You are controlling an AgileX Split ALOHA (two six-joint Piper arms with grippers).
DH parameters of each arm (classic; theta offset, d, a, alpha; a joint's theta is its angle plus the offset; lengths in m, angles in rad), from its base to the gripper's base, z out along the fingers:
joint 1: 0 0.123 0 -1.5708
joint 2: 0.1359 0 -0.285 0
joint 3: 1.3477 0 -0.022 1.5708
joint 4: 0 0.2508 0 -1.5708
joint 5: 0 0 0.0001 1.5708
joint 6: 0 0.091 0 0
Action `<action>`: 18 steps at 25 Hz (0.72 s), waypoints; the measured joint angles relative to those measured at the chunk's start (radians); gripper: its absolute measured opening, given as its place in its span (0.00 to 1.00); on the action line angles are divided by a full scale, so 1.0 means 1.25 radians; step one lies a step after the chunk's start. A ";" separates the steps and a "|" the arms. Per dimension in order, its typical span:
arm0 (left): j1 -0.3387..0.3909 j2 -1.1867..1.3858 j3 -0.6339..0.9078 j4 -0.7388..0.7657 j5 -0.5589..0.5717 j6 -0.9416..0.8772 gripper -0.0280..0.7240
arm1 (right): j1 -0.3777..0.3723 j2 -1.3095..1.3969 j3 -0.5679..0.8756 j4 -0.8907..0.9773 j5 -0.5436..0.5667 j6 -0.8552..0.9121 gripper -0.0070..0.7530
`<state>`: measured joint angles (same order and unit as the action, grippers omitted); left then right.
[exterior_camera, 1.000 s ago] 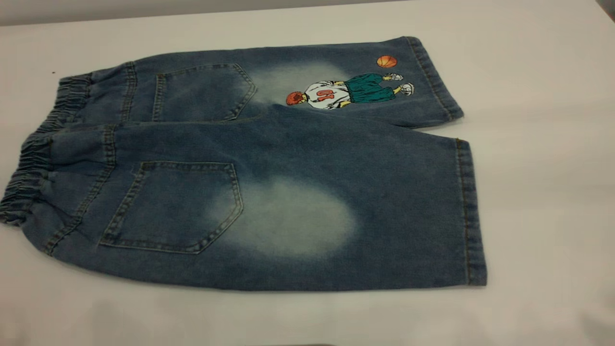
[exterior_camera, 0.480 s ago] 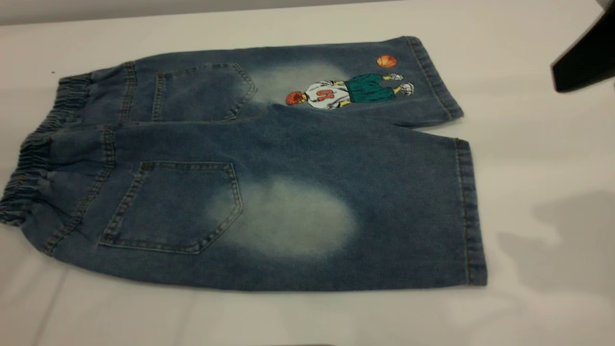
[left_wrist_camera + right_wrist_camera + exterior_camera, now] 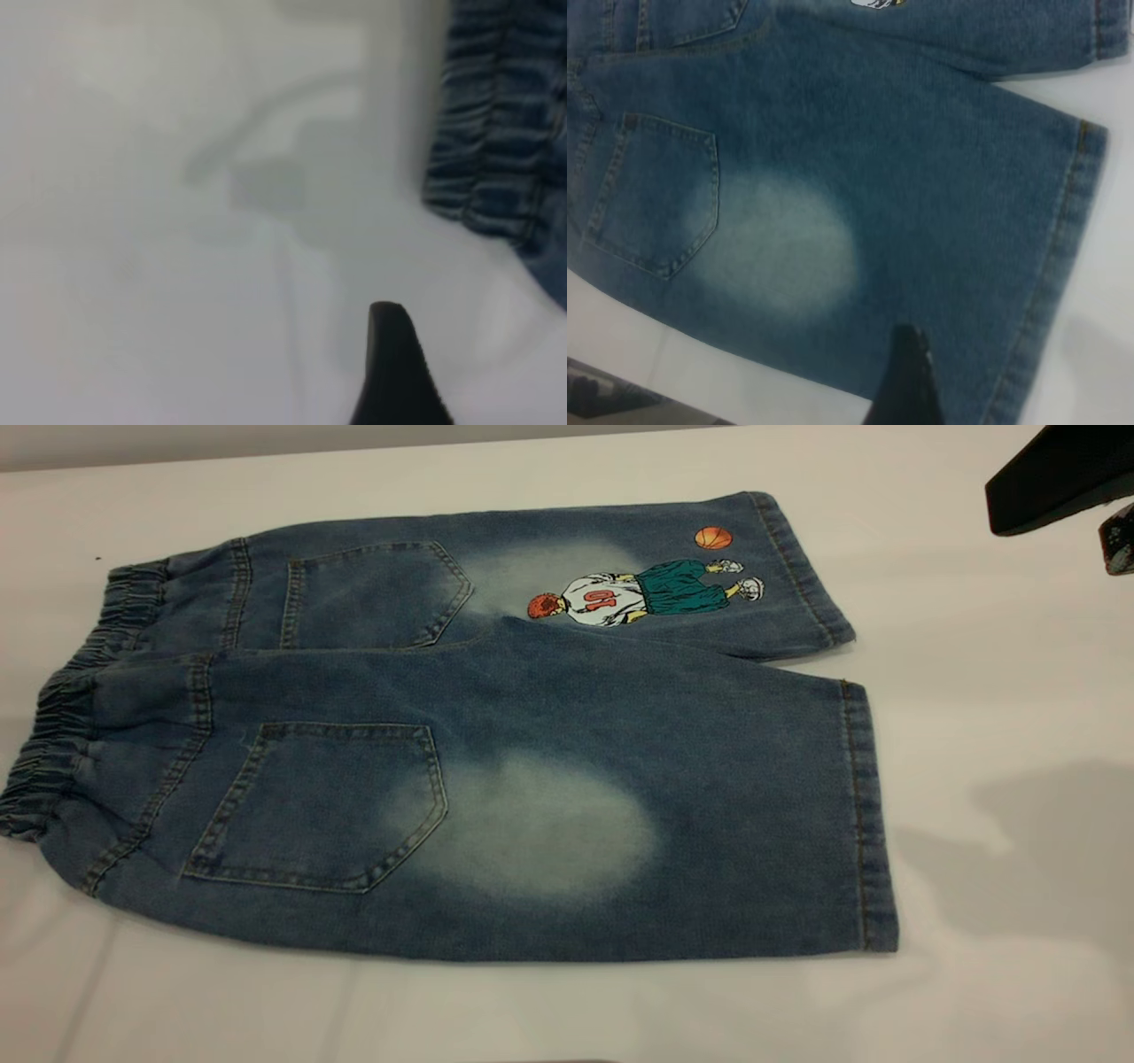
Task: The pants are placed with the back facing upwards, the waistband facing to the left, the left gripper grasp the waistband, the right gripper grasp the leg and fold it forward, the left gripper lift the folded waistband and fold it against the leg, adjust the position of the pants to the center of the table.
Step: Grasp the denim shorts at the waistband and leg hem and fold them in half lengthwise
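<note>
The pants (image 3: 532, 691), blue denim shorts, lie flat on the table (image 3: 992, 691) with their two back pockets up. The gathered waistband (image 3: 53, 753) is at the left, and both hems point right. The leg (image 3: 709, 806) with the pale oval patch lies nearest the front edge. The leg with the cartoon print (image 3: 638, 593) lies behind it. My right arm (image 3: 1054, 469) is a dark shape at the exterior view's top right, high above the table. My right gripper (image 3: 908, 372) hovers over bare table to the right of the hems. My left gripper (image 3: 390, 354) hangs over bare table beside the waistband (image 3: 496, 115).
White tabletop surrounds the shorts on every side, with the widest strip to the right. The right arm's shadow (image 3: 1036, 850) falls on the table right of the hem. The table's far edge (image 3: 354, 450) runs along the top of the exterior view.
My right arm came into the exterior view at the top right and then moved a little further left. Its shadow spread beside the hem. The pants have not moved.
</note>
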<state>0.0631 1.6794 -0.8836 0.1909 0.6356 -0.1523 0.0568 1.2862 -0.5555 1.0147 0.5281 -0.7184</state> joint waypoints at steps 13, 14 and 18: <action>0.015 0.138 0.050 -0.002 -0.190 0.010 0.70 | 0.000 0.000 0.000 0.000 0.005 0.000 0.68; 0.015 0.155 0.050 -0.002 -0.208 0.009 0.70 | 0.000 0.000 0.000 0.000 0.005 0.000 0.68; 0.015 0.221 0.050 -0.031 -0.284 0.009 0.70 | 0.000 0.000 0.000 0.001 0.005 0.000 0.68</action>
<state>0.0823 1.9557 -0.8207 0.1520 0.2805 -0.1408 0.0568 1.2862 -0.5555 1.0158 0.5350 -0.7186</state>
